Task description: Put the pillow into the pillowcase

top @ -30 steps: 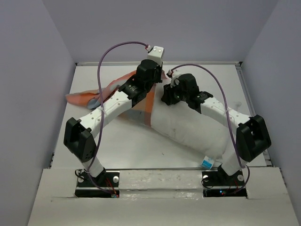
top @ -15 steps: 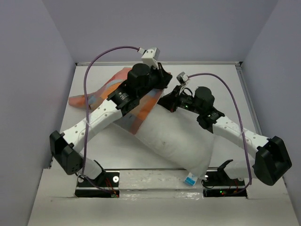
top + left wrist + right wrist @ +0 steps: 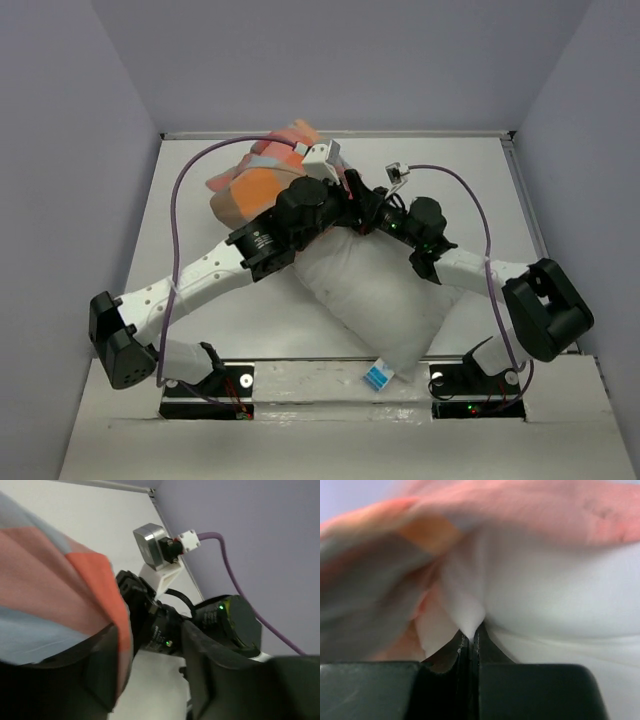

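Note:
The white pillow [image 3: 385, 300] lies slantwise on the table, its blue tag [image 3: 377, 376] at the near edge. The checked pillowcase [image 3: 262, 182] is bunched at the pillow's far left end. My right gripper [image 3: 471, 636] is shut on a pinched fold of the pillow [image 3: 545, 590], with orange pillowcase [image 3: 395, 575] cloth above and left of it. My left gripper [image 3: 155, 680] stands open right beside the right wrist. An edge of the pillowcase [image 3: 60, 595] hangs over its left finger [image 3: 97, 675]. Both grippers meet at the pillow's far end, hard to tell apart from above.
The white table [image 3: 480, 190] is walled by purple-grey panels on three sides, with a raised rail [image 3: 420, 134] along the far edge. Purple cables [image 3: 176, 215] loop above both arms. The right arm's wrist camera [image 3: 154, 546] sits close ahead of my left gripper.
The left gripper has opened and let go of the pillowcase, which is now bunched further back. The right gripper has shut on the pillow. The pillow has slid toward the near left.

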